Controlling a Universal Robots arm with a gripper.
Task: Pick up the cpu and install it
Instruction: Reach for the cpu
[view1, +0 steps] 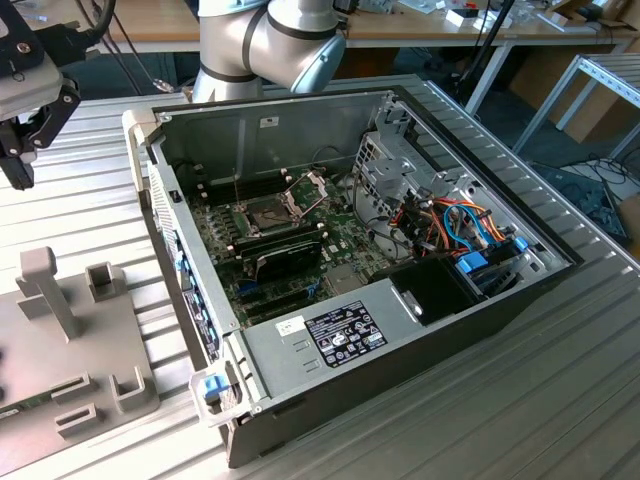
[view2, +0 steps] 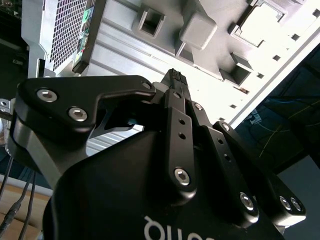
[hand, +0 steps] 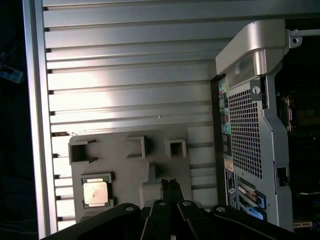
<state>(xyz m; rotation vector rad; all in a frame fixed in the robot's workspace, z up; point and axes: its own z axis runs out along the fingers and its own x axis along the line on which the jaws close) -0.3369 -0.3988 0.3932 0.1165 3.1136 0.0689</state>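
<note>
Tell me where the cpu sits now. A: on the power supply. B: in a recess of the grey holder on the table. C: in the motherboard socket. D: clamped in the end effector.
B: in the first wrist view the cpu lies in a recess of the grey holder, apart from the end effector.

Silver-grey cpu (hand: 97, 193), matte grey holder (hand: 131, 172), ribbed silver table (hand: 125, 75), black pincer (hand: 170, 183), green motherboard (view1: 345, 245), blue and orange cables (view1: 462, 228).

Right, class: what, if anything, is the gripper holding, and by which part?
Nothing is held. The gripper is shut with nothing between its fingers; the cpu lies apart from it in a recess of the grey fixture plate.
</note>
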